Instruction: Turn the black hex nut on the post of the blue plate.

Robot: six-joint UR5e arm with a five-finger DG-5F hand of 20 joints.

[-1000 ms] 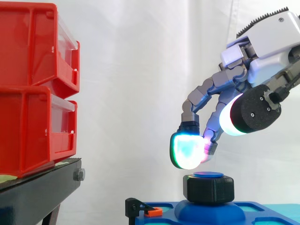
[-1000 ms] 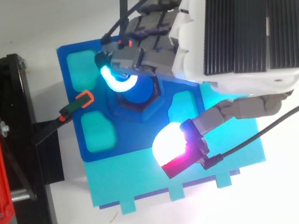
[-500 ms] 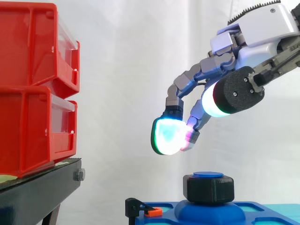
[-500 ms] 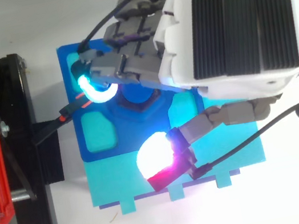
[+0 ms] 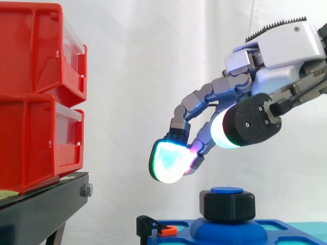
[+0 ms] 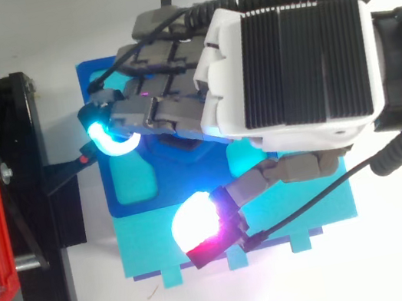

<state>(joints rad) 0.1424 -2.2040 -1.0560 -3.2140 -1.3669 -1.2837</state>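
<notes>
- Black nut (image 5: pixel 227 205) sits on the blue plate (image 5: pixel 294 234), lower right of the side view, untouched.
- I've got the hand (image 5: pixel 250 122) hovering just above it, fingers loose and spread, holding nothing.

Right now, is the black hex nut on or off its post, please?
On. The black hex nut rings the blue post, whose top shows just above it.

Black hex nut (image 5: pixel 227 206) on post (image 5: pixel 227 190), blue plate (image 5: pixel 286 234)

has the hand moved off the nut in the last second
Yes. In the side view the hand has shifted left toward the red bins; its fingertips now hang left of the black nut, not above it.
</notes>
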